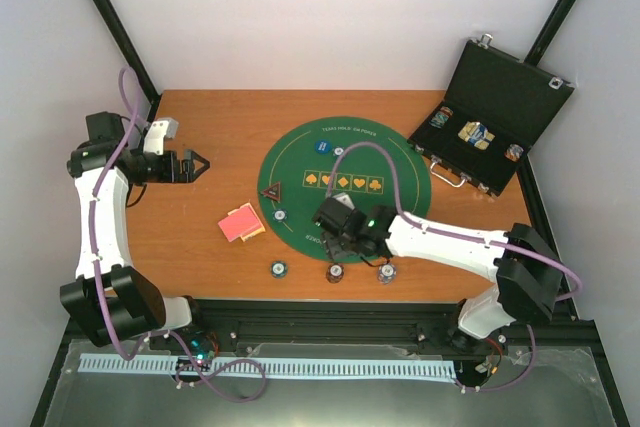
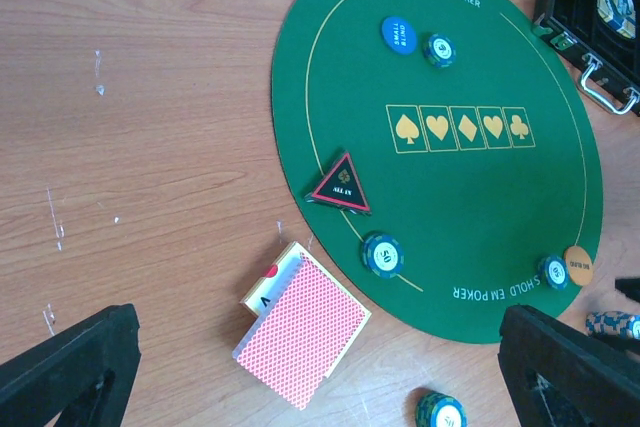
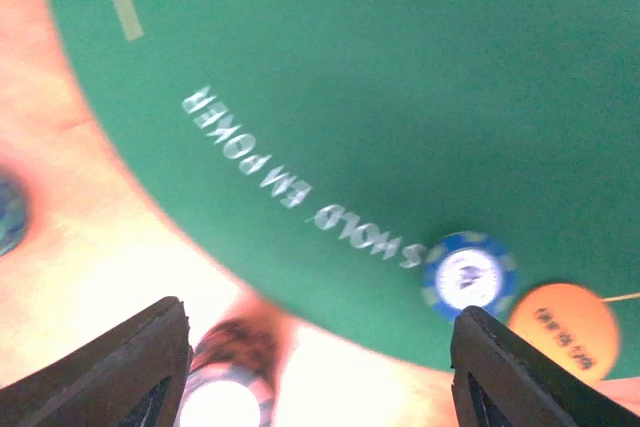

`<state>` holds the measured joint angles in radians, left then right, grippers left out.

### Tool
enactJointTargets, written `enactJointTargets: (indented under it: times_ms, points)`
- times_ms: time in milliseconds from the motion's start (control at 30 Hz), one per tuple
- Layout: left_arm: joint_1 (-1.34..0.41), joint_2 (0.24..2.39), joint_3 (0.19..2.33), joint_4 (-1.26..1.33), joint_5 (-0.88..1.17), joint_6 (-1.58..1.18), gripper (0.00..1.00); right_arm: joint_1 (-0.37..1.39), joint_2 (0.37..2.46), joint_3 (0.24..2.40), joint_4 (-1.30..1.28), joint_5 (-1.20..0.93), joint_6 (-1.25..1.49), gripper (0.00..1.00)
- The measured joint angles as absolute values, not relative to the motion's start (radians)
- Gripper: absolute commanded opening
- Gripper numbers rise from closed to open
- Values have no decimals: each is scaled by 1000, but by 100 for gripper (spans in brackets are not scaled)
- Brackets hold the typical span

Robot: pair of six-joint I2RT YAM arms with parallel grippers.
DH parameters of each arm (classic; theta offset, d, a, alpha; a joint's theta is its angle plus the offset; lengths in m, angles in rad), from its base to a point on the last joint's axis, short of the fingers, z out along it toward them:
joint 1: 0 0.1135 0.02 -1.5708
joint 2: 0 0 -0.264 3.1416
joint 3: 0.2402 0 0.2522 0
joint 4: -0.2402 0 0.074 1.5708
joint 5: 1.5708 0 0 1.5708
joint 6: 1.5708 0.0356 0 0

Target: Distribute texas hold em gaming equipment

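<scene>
A red-pink-backed deck of cards (image 1: 241,223) lies on the wood left of the green mat, also in the left wrist view (image 2: 300,332), with a white face card peeking out beneath. Striped chips lie on the wood at the mat's near edge (image 1: 279,268), (image 1: 335,273), (image 1: 386,272). Three chips sit on the mat (image 1: 281,214), one marked 50 (image 2: 383,254). My left gripper (image 1: 195,164) is open and empty, far left of the cards (image 2: 320,387). My right gripper (image 1: 332,245) is open over the mat's near edge (image 3: 320,377), with a blue chip (image 3: 468,276) and a blurred chip (image 3: 225,387) below it.
The round green mat (image 1: 400,162) carries a black triangular "all in" marker (image 1: 271,190), a blue button (image 1: 322,148) with a chip (image 1: 337,150) beside it, and an orange button (image 3: 560,317). An open black case (image 1: 490,117) holding more chips stands at the back right.
</scene>
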<state>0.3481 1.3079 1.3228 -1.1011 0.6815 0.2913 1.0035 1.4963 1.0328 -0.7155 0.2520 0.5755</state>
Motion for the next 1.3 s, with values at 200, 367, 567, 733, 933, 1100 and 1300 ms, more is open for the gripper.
enactJointTargets:
  times_ms: [200, 367, 567, 733, 933, 1100, 1300]
  points:
    - [348, 1308, 1324, -1101, 682, 291, 100, 1154, 1500, 1040, -744, 250, 634, 77]
    - [348, 1310, 1324, -1101, 682, 291, 100, 1182, 1528, 1013, -744, 228, 659, 77]
    - [348, 1313, 1337, -1105, 682, 291, 100, 1196, 1570, 999, -732, 202, 664, 76]
    - [348, 1314, 1338, -1108, 682, 291, 100, 1196, 1583, 970, -709, 186, 672, 70]
    - [348, 1314, 1338, -1108, 682, 291, 100, 1196, 1605, 965, -683, 175, 675, 59]
    - [348, 1314, 1338, -1109, 682, 291, 100, 1196, 1626, 966, -666, 171, 678, 47]
    - [348, 1314, 1338, -1113, 682, 291, 100, 1196, 1628, 967, -662, 173, 678, 42]
